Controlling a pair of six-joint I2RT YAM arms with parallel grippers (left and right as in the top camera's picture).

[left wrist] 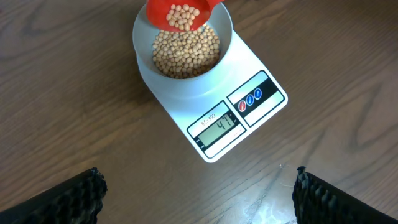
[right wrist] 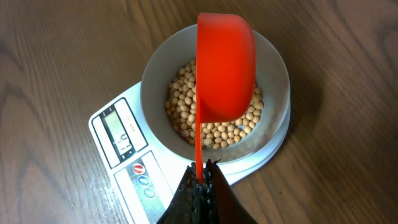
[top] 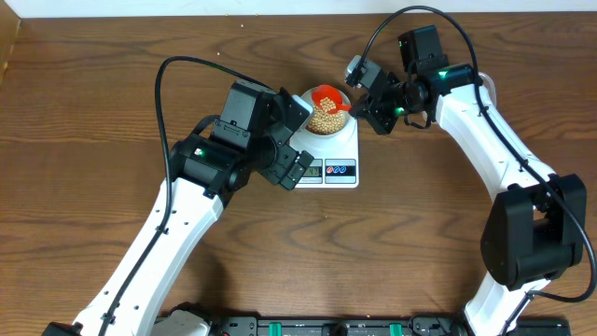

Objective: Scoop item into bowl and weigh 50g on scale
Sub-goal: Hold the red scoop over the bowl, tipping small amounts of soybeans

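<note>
right end effector [right wrist: 200,180] pinches scoop [right wrist: 225,68] above bowl [right wrist: 155,71]

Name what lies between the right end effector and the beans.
The orange scoop: handle in the right end effector, cup over the beans. Right wrist view shows it.

**Brown wood tabletop, pale band along far edge**

Table [top: 84,84]: mid-brown wood with darker streaks, grain running left to right, filling almost the whole overhead view. Lighter edge band [top: 7,42] slants across the far-left corner. Narrow pale strip [top: 280,6] beyond the far edge; wall or floor, cannot tell. Light even, shadows soft-edged. Faint glare patch [left wrist: 264,202] on the wood in the left wrist view.
</note>
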